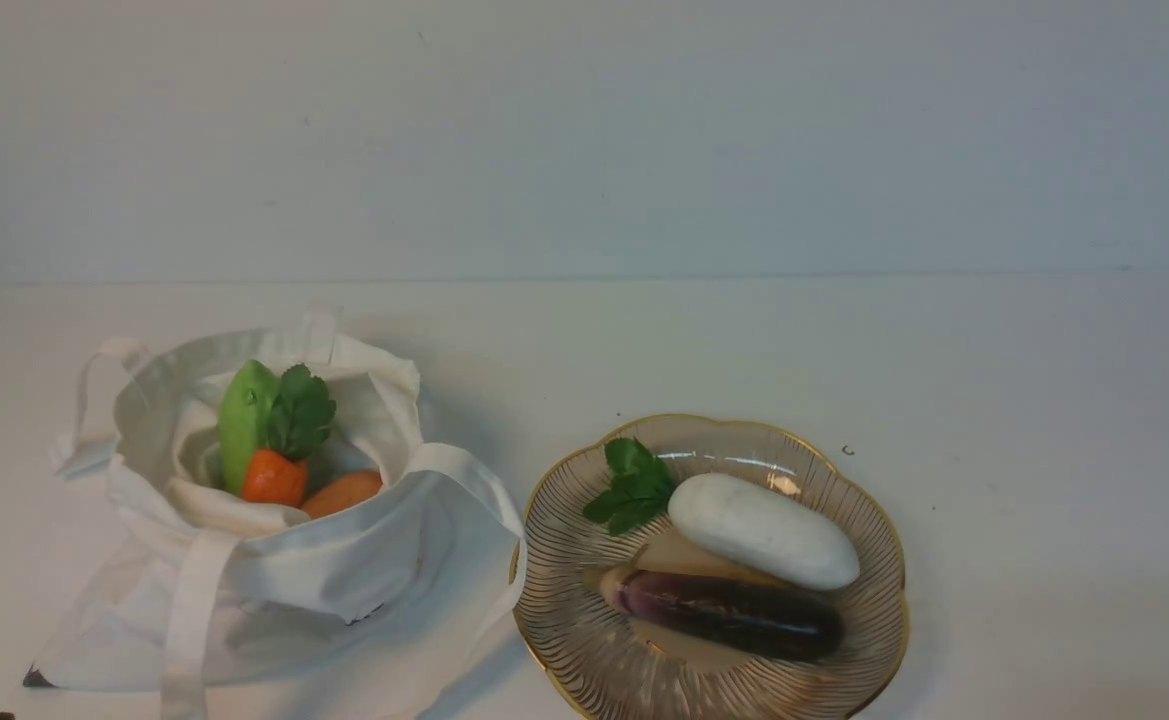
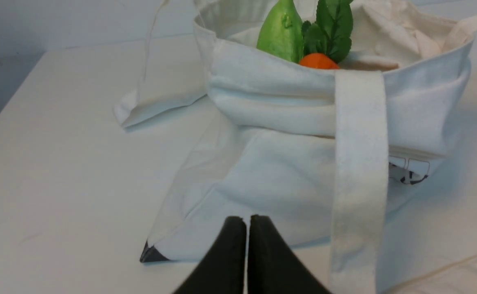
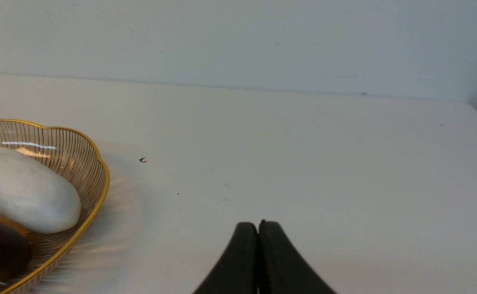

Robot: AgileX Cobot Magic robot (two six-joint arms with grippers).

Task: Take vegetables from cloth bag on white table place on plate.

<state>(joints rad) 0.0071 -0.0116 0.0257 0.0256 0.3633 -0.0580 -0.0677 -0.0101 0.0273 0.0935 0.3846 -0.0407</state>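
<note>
Both grippers — left gripper (image 2: 247, 222), right gripper (image 3: 258, 227) — pinched closed, holding nothing; carrot (image 1: 274, 478) sits in the floppy cloth bag (image 1: 344, 580) beside the gourd (image 1: 243, 420) — probably light, slick; pinch the orange body, not the leaves.

Bare table (image 1: 1044, 400) right of plate (image 1: 884, 540)

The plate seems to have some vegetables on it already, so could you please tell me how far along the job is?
Done: the purple eggplant and a white radish with green leaves lie on the plate. In hand: nothing; the left hand and right hand are both shut and empty. Left: the green gourd, carrot and orange-tan tuber sit in the cloth bag.
</note>
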